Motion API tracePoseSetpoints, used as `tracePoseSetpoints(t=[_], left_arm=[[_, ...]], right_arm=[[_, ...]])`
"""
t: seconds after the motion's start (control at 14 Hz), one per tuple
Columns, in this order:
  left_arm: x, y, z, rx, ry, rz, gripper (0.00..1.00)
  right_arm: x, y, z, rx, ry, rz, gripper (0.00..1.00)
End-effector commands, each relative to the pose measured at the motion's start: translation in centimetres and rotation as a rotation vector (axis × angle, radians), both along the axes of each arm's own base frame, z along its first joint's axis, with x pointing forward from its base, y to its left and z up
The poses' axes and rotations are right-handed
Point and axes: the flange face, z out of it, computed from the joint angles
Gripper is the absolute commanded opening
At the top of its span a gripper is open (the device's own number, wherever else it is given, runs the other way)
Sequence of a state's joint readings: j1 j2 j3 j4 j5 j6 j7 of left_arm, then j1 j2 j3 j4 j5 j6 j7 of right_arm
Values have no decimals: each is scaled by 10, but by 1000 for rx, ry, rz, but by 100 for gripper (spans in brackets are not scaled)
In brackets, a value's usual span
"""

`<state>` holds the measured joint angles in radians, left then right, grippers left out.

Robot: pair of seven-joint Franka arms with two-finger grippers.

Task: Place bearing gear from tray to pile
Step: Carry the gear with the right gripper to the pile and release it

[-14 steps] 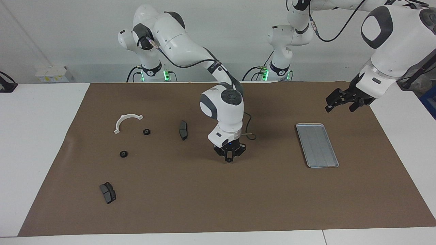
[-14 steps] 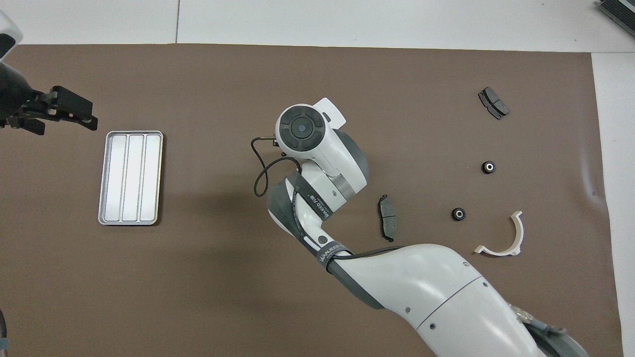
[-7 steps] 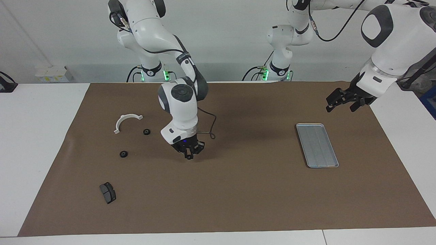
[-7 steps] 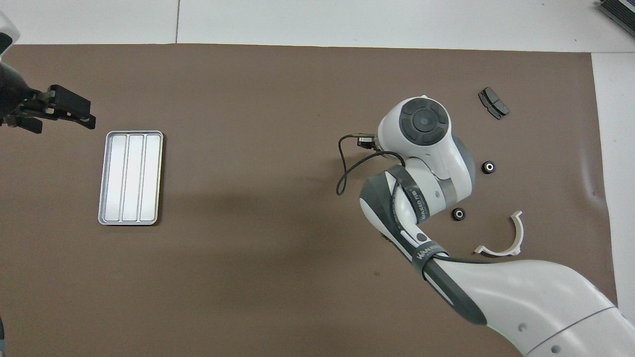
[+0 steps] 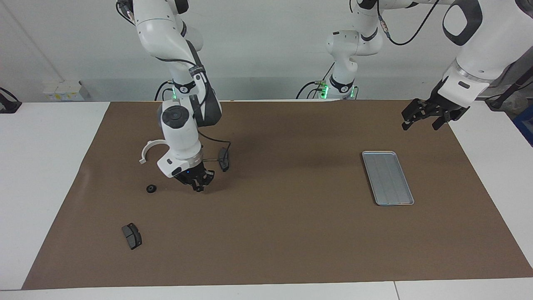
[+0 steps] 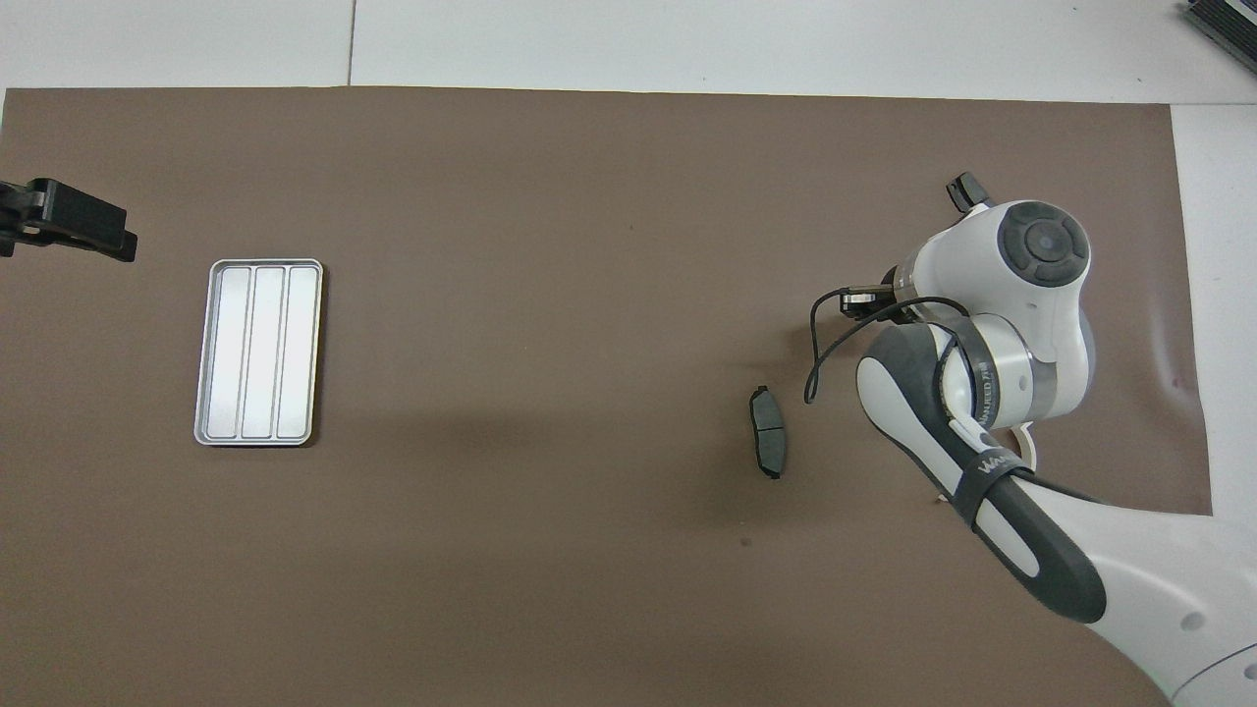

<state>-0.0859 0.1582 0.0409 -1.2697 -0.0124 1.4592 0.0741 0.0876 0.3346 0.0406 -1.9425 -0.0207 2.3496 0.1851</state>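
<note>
The tray (image 5: 387, 178) lies bare; the right gripper (image 5: 198, 186), clenched on a small gear, has swept from mid-table to over the pile (image 5: 151, 188), so release looks next; the left gripper (image 5: 429, 117) waits spread near the tray

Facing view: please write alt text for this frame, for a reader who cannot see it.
The right gripper, shut on a small black gear, hangs low over the brown mat among the pile: a white half-ring bracket, two brake pads and another gear. The silver tray lies empty toward the left arm's end, where the left gripper waits open in the air.
</note>
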Motion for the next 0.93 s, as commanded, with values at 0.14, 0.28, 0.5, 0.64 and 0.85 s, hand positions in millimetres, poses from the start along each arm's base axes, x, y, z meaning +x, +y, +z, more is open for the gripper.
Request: tracePoseSetpoints(t=[0.14, 0.28, 0.5, 0.64, 0.85], left_arm=[[-6, -21, 7, 124, -17, -72, 100], [-5, -21, 5, 125, -12, -92, 100], [-1, -17, -9, 133, 23, -146, 100], [1, -17, -9, 160, 17, -130, 100], [0, -20, -8, 96, 7, -128, 100]], right_arm=[[8, -21, -11, 30, -71, -9, 22], [14, -22, -5, 33, -89, -12, 75], [19, -21, 7, 37, -111, -24, 100], [16, -19, 33, 38, -128, -25, 100], [-2, -16, 85, 36, -85, -77, 100]])
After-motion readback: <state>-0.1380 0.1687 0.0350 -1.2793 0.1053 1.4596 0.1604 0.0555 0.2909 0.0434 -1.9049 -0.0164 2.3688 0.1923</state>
